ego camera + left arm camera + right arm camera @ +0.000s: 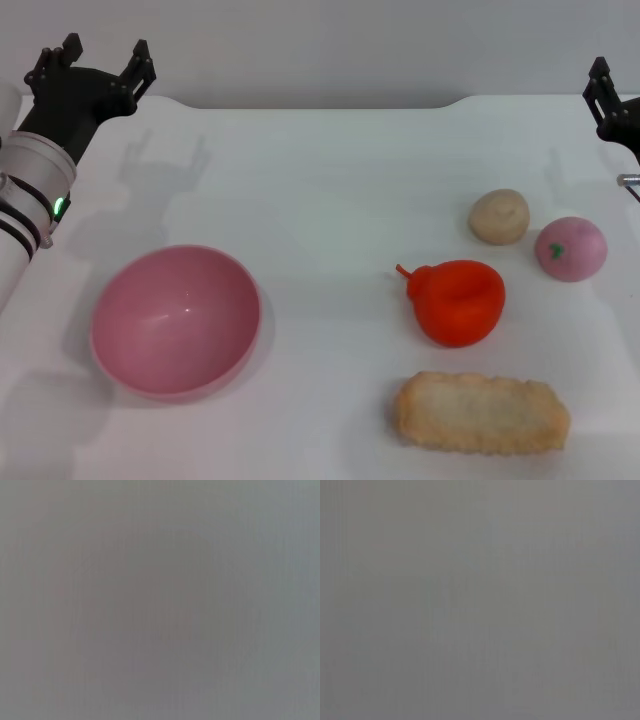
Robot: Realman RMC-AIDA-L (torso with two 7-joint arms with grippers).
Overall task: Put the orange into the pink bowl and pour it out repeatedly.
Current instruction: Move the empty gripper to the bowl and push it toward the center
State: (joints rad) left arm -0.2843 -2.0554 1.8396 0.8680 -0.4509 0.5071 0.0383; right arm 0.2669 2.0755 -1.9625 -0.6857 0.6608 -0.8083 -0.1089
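The orange lies on the white table, right of centre, its small stem pointing left. The pink bowl stands upright and empty at the front left. My left gripper hovers open at the back left, well behind the bowl, with nothing between its fingers. Only the tip of my right gripper shows at the back right edge, far behind the orange. Both wrist views show plain grey and none of these things.
A beige lumpy ball and a pink ball with a green mark sit behind and right of the orange. A long beige breaded piece lies in front of it. The table's far edge runs across the back.
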